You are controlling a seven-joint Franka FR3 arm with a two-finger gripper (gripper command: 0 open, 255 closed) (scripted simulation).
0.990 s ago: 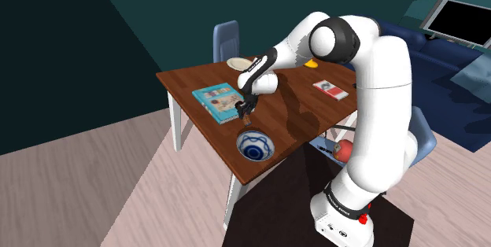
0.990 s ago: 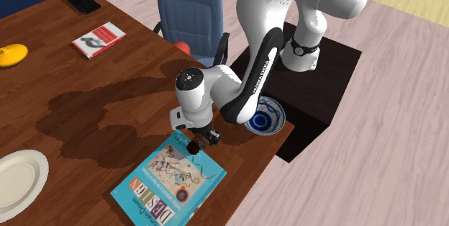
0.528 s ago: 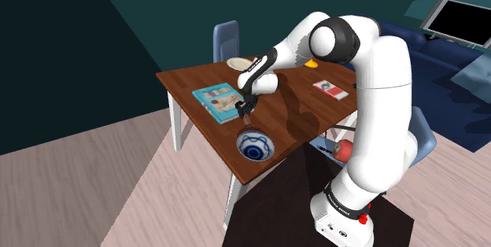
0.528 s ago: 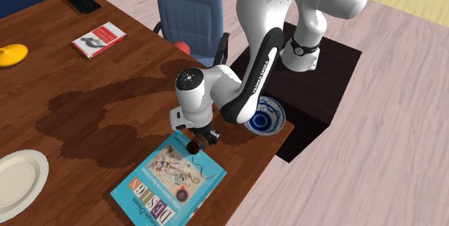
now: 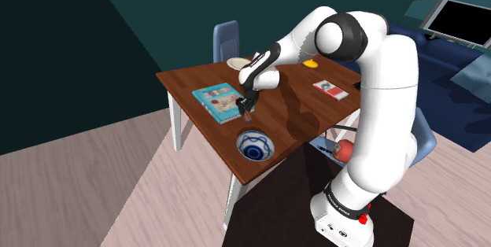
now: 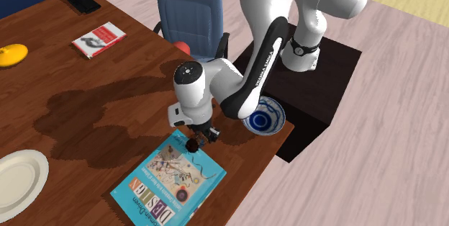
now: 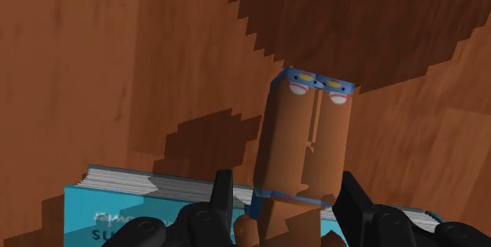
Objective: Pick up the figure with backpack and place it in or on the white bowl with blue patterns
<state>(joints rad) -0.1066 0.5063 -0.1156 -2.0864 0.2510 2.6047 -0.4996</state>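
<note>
- Since the earlier frame the arm has risen, and the figure (image 7: 303,139) has come up with it. It now hangs clear of the desk (image 5: 293,110), above the near edge of the teal book (image 6: 170,186).
- We see it from the wrist with its brown legs and blue shoes pointing away from the camera. We cannot make out the backpack from here.
- Our tool (image 7: 286,181) is clamped on the figure's upper body, one black finger on each side, with the legs hanging free below.
- We judge the figure small, light and stiff, a blocky toy that will not give under the fingers. Its flat, smooth sides could slide if the grip loosens or the arm swings quickly.
- The torso looks like the right place to hold it. It is broader than the legs and nearer the middle of the weight.
- The white bowl (image 5: 254,145) with blue rings sits near the desk's corner by the stand, apart from the book. We expect the next step to be a short carry over to it.
</note>
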